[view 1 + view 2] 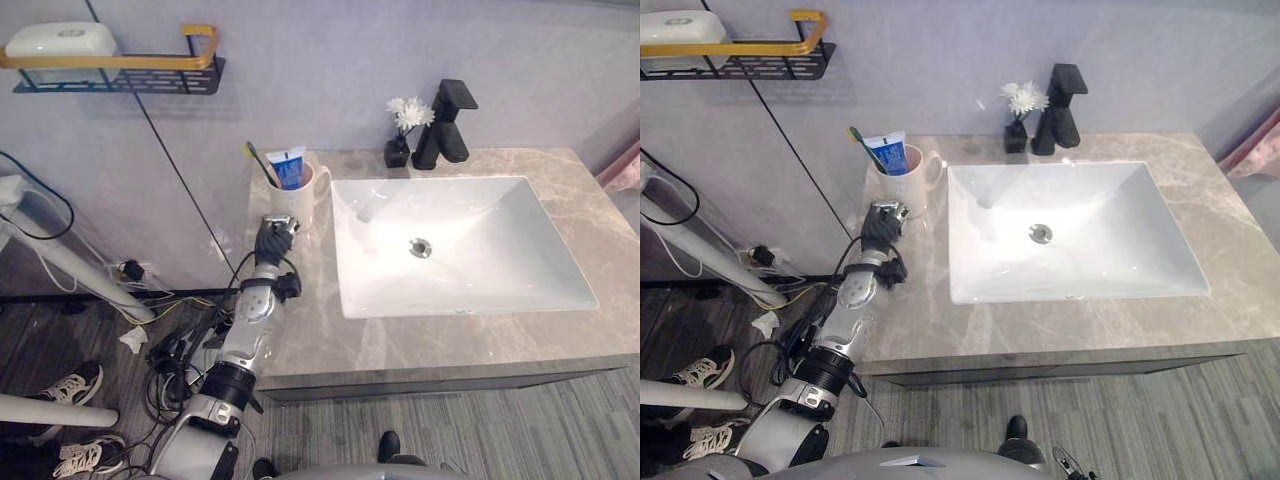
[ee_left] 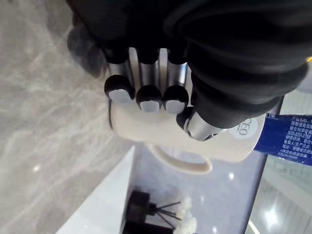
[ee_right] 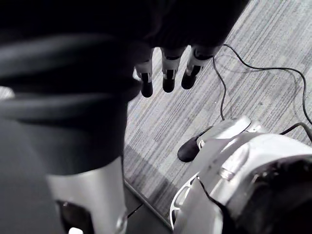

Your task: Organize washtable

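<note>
**While the Grip Sits Low, the Mug Could Tip**

Though the left hand (image 2: 148,100) has its fingers and thumb curled against the wall of the cream mug (image 1: 295,200), the hold looks shallow. The mug stands at the bench's (image 1: 310,330) back left corner, just beside the sink (image 1: 500,250), with a toothbrush (image 1: 258,160) and toothpaste (image 1: 288,167) standing in it. Lifted quickly, that top-heavy load could tilt the mug out of the grip, or its handle could clip the sink rim. The right hand (image 3: 168,78) hangs slack-fingered over the floor.
</note>
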